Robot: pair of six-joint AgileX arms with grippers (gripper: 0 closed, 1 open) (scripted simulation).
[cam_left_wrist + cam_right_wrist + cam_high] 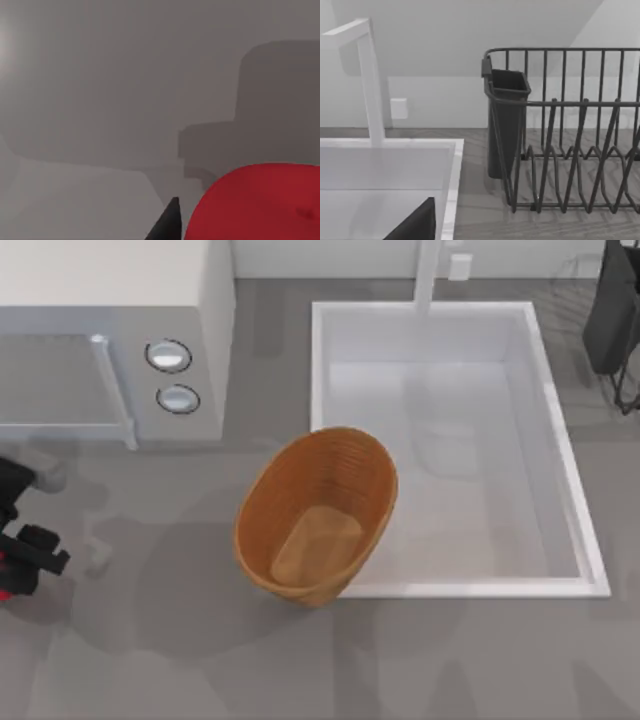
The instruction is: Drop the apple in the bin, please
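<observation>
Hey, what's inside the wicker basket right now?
Nothing: the bin shows only its lighter flat bottom. Its near wall hides a sliver inside. The apple sits by the left gripper, at the table's left edge.

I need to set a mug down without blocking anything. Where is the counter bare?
Bare grey counter runs along the near edge in front of the bin and the sink. The strip between the microwave and the bin is free too. It is crowded at far left, where the left claw holds the apple.

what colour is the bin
Brown woven wicker bin with a lighter flat bottom, clearest in the top view.
</observation>
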